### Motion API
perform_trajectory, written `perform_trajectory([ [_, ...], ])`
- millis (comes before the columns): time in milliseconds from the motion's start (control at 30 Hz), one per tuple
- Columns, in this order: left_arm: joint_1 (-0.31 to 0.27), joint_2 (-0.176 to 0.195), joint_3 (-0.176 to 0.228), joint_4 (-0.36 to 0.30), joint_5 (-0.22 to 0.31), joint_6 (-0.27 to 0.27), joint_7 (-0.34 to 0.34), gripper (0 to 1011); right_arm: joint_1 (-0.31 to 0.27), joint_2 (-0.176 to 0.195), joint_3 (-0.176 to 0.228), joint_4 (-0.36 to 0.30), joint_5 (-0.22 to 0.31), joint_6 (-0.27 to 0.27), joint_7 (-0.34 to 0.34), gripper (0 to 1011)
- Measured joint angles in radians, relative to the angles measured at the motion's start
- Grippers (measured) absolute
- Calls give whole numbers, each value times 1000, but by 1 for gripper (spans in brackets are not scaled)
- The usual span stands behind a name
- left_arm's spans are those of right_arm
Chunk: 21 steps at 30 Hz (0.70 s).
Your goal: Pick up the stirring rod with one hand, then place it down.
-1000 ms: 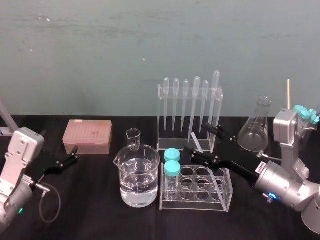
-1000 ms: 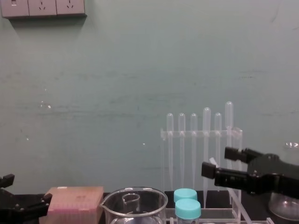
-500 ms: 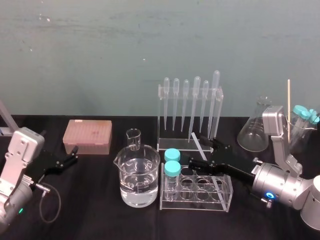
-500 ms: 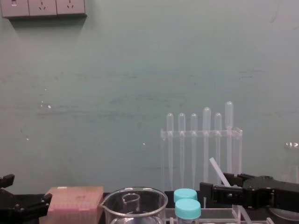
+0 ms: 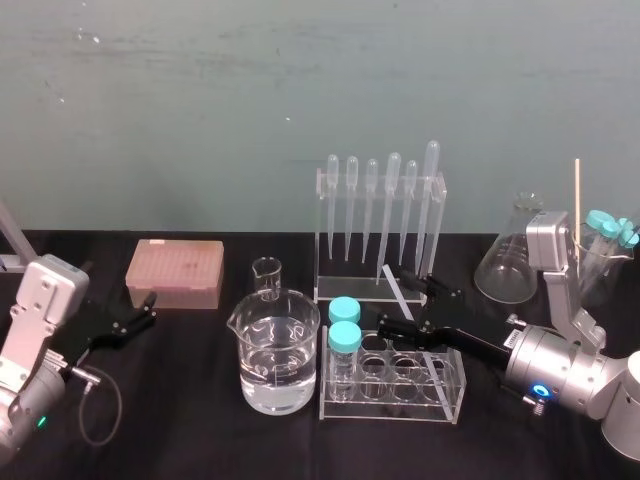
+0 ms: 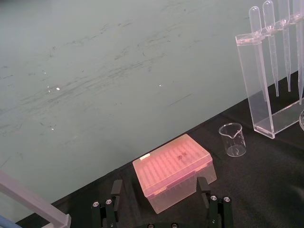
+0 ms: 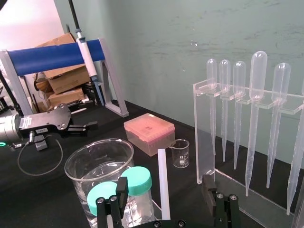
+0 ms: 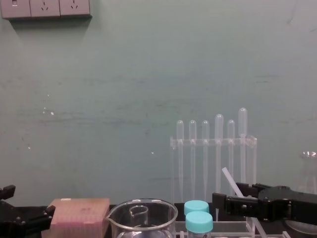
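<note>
Right end effector (image 5: 398,298) at the stirring rod (image 7: 162,180). The rod stands tilted in the tube rack (image 5: 390,408) on the dark surface (image 5: 200,430), lower end in a right-hand hole and upper end leaning toward the pipette stand (image 5: 322,235). The end effector reaches in low over the rack, released and spread wide. Its fingers (image 7: 118,197) sit one on each side of the rod, apart from it, holding nothing. Judged step: the grasp, with the rod not yet lifted, though an open hand around a resting rod would equally fit a finished placement. If grasping, the next move calls for closing squarely on the thin rod and lifting along its lean to spare the rack. The left end effector (image 5: 138,318), also released, is parked beside the pink box (image 5: 175,272).
</note>
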Motion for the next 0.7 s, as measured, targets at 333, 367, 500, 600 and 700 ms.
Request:
perform_trajectory([
  [333, 0, 0, 0, 0, 0, 0, 0, 1000, -1, 1, 0, -1, 0, -2, 0, 760],
  [367, 0, 0, 0, 0, 0, 0, 0, 1000, -1, 1, 0, -1, 0, -2, 0, 737],
  [500, 0, 0, 0, 0, 0, 0, 0, 1000, -1, 1, 0, -1, 0, -2, 0, 600],
  [600, 0, 0, 0, 0, 0, 0, 0, 1000, -1, 1, 0, -1, 0, -3, 0, 518],
  [700, 0, 0, 0, 0, 0, 0, 0, 1000, -1, 1, 0, -1, 0, -3, -1, 419],
])
